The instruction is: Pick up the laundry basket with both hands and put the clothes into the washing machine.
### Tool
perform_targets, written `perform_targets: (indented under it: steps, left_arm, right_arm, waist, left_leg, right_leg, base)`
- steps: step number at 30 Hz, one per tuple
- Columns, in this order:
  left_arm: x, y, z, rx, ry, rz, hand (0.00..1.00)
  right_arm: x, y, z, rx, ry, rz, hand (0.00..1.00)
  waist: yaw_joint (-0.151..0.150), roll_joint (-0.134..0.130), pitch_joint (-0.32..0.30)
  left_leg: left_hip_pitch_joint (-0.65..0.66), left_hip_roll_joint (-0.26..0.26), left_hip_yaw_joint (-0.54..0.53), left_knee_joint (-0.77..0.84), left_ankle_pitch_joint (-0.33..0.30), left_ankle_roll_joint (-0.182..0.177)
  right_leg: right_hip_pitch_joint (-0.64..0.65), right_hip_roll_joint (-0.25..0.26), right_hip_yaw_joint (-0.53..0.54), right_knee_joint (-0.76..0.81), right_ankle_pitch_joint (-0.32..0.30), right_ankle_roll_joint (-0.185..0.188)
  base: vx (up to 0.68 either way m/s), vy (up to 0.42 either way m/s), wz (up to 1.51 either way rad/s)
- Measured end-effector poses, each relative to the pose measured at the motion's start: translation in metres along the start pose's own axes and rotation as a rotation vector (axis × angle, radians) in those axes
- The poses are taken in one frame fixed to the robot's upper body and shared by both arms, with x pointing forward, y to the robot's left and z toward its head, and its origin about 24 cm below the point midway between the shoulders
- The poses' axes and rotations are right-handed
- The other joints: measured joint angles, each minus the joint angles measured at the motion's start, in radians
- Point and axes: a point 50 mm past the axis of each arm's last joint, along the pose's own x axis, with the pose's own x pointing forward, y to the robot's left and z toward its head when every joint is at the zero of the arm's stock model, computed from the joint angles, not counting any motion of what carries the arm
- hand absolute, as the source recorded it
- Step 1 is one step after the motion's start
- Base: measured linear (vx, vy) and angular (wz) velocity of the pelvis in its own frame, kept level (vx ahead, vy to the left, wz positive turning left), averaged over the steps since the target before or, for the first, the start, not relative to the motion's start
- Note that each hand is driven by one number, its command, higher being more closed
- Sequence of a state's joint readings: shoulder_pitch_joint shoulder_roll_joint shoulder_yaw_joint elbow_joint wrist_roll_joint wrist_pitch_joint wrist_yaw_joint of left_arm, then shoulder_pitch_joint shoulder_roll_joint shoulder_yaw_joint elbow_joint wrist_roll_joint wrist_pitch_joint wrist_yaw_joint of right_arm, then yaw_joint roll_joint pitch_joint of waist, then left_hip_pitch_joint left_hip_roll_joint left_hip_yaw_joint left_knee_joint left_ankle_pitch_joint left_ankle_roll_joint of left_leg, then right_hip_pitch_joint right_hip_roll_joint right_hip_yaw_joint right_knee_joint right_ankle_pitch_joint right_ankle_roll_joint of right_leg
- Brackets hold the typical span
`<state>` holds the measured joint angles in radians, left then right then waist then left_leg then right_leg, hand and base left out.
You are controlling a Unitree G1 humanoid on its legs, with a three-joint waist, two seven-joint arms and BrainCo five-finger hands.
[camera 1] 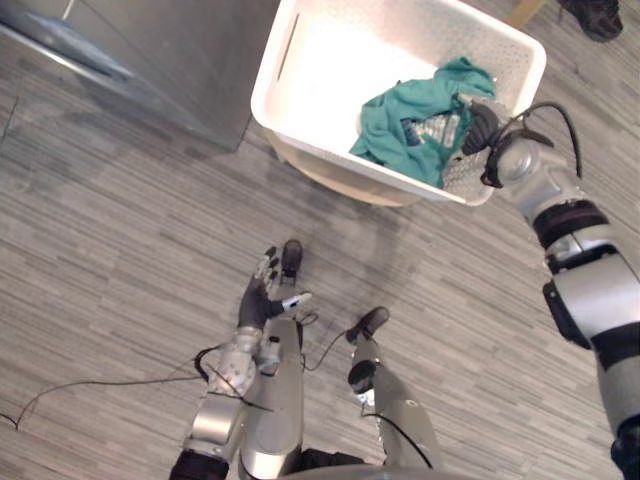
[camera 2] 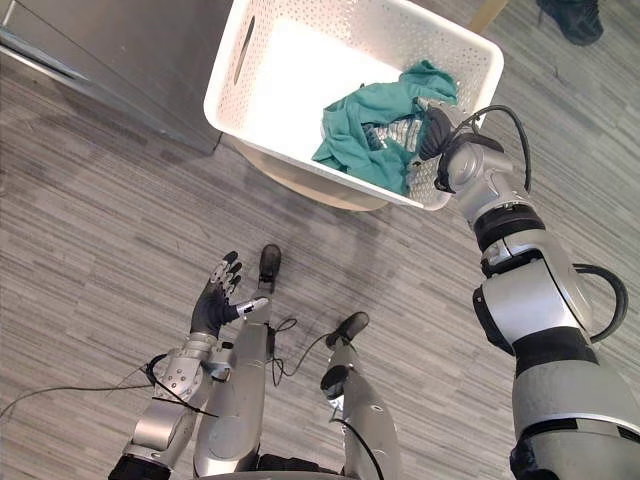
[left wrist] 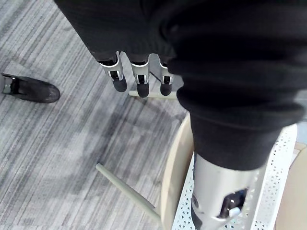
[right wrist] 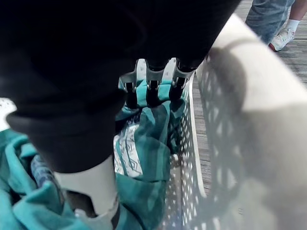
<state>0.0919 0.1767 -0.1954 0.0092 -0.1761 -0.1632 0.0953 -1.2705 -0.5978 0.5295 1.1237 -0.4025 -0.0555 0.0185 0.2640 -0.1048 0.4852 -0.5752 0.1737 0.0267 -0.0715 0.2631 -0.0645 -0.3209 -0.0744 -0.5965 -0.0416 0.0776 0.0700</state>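
Plainly, found the white laundry basket (camera 1: 268, 95) not yet lifted, resting on a pale round stool (camera 1: 340, 178), with the teal clothes (camera 1: 410, 120) heaped in its near right corner. Saw the right hand (camera 2: 437, 132) reaching over the rim into that corner, fingers (right wrist: 152, 88) hanging nearly straight, just above or brushing the cloth, holding nothing. Saw the left hand (camera 1: 258, 295) high over the floor, well apart from the basket, fingers (left wrist: 139, 81) straight and spread, holding nothing. Noted a grey metal-fronted unit (camera 1: 170, 60) near the basket's left side, and a person's shoe (camera 1: 595, 15) beyond its far right corner.

Judged the main risk to be a one-sided lift: taken by the right side only, likely to tip off the stool and spill the load. Judged a second risk in snagging cloth instead of rim, dragging the clothes out alone. Also possible: catching fingertips in the perforated wall, or nudging the stool and sliding the basket toward the person.
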Motion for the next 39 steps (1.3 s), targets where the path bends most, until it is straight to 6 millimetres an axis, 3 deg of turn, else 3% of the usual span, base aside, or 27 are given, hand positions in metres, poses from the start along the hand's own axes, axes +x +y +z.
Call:
perform_targets:
  steps: [11, 12, 21, 29, 39]
  left_arm:
    - [0.008, -0.011, 0.001, -0.032, -0.005, -0.030, 0.00]
    - [0.009, -0.013, -0.001, -0.037, 0.000, -0.036, 0.00]
    - [0.015, -0.029, 0.005, -0.128, -0.024, -0.029, 0.00]
    - [0.017, -0.026, 0.007, -0.181, -0.037, 0.029, 0.00]
    - [0.016, -0.017, 0.008, -0.160, -0.046, 0.063, 0.00]
  right_arm:
    - [0.001, -0.005, 0.001, -0.039, 0.009, -0.004, 0.00]
    - [0.001, -0.009, 0.001, -0.040, 0.006, -0.017, 1.00]
    - [0.000, -0.029, 0.005, -0.014, -0.004, -0.154, 1.00]
    - [0.003, -0.014, 0.024, 0.114, -0.050, -0.156, 1.00]
    - [-0.008, -0.068, 0.046, 0.361, -0.171, -0.466, 1.00]
  waist:
    - [0.007, -0.005, 0.009]
    - [0.008, -0.005, 0.009]
    - [0.027, -0.005, 0.010]
    - [0.027, -0.004, 0.010]
    - [0.025, 0.000, 0.013]
  left_leg:
    - [-0.040, 0.000, -0.005, -0.019, 0.007, -0.006]
    - [-0.047, 0.000, -0.005, -0.019, 0.007, -0.006]
    - [-0.074, 0.002, -0.003, -0.017, 0.007, -0.007]
    - [-0.067, 0.009, 0.001, 0.022, 0.007, -0.006]
    - [-0.041, 0.041, -0.008, 0.077, -0.028, -0.027]
  right_leg:
    - [-0.042, 0.003, -0.003, -0.013, 0.000, 0.000]
    - [-0.050, 0.003, -0.003, -0.013, 0.001, -0.001]
    - [-0.072, 0.000, -0.009, -0.015, 0.002, -0.002]
    - [-0.050, 0.002, -0.006, -0.014, 0.002, -0.002]
    - [-0.020, 0.021, 0.002, 0.019, -0.008, -0.018]
  base:
    - [0.06, 0.084, -0.01]
    - [0.05, 0.083, -0.05]
    - [0.07, 0.086, 0.00]
    - [0.08, 0.079, -0.01]
    - [0.01, 0.089, -0.06]
